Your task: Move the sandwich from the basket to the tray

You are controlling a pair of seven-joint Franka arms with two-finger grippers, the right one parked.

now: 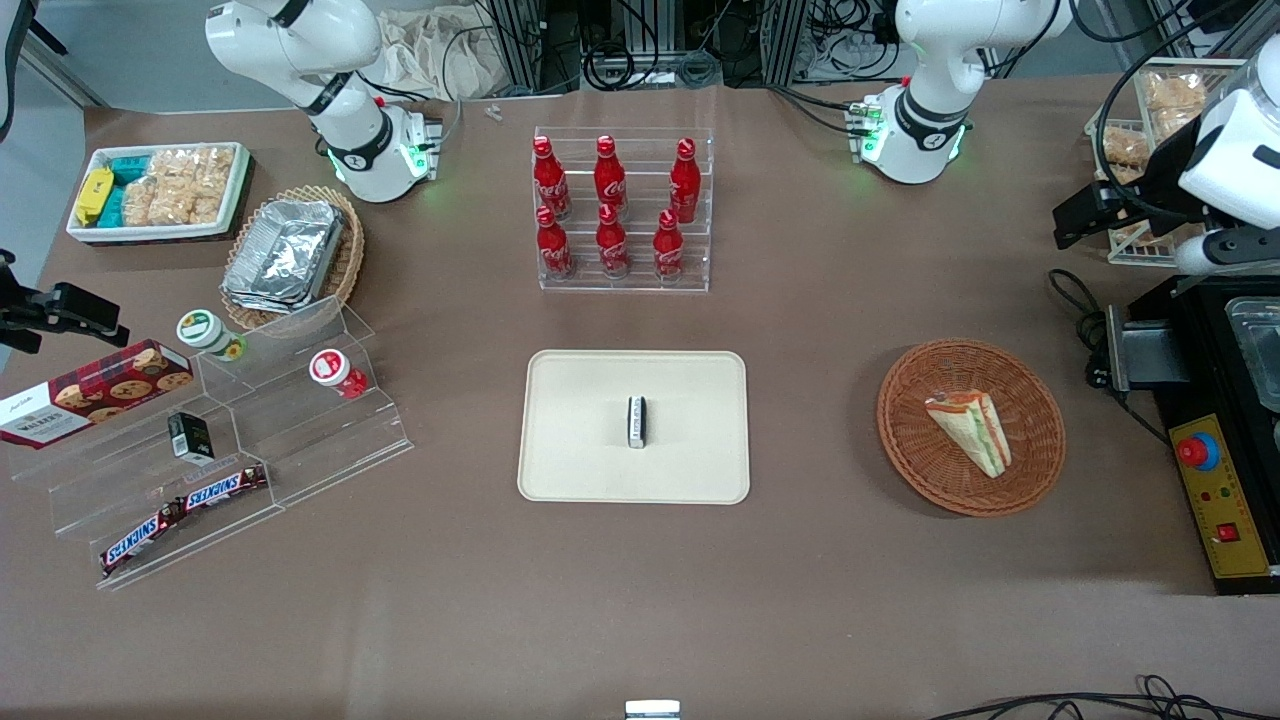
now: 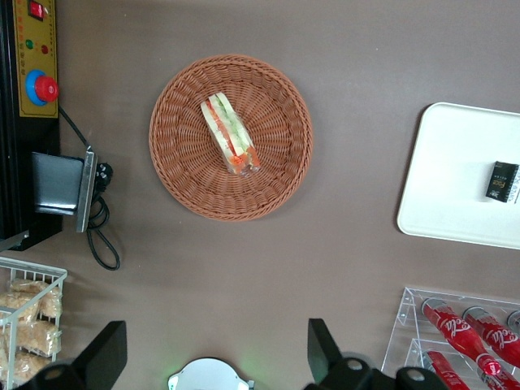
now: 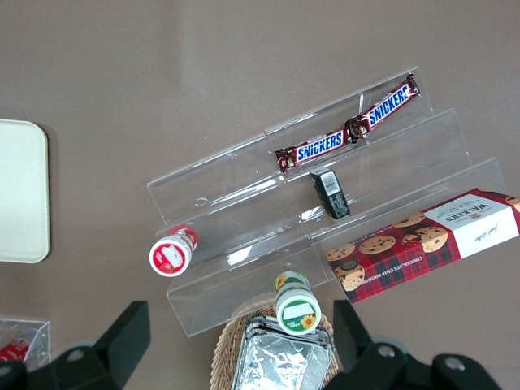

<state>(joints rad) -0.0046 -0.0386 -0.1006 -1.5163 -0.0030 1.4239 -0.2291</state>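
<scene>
The gripper (image 2: 215, 357) hangs high above the tabletop (image 1: 800, 560) at the working arm's end, its two dark fingers (image 2: 101, 357) spread wide apart, holding nothing and touching nothing. In the front view the gripper (image 1: 1085, 215) shows as a black part at that same end of the tabletop, farther from the front camera than the basket (image 1: 970, 427). The sandwich (image 1: 970, 430) lies on its side in the round reddish-brown basket, roughly at its middle, with the green, orange and red filling along its cut edge plain in the left wrist view (image 2: 231, 135). The basket (image 2: 183, 175) rests on the tabletop well apart from the cream tray (image 1: 580, 450), which sits near the tabletop's middle. A small black-and-white box (image 1: 636, 421) lies on the tray. Red bottles (image 1: 612, 205) stand in a clear rack farther from the front camera than the tray.
</scene>
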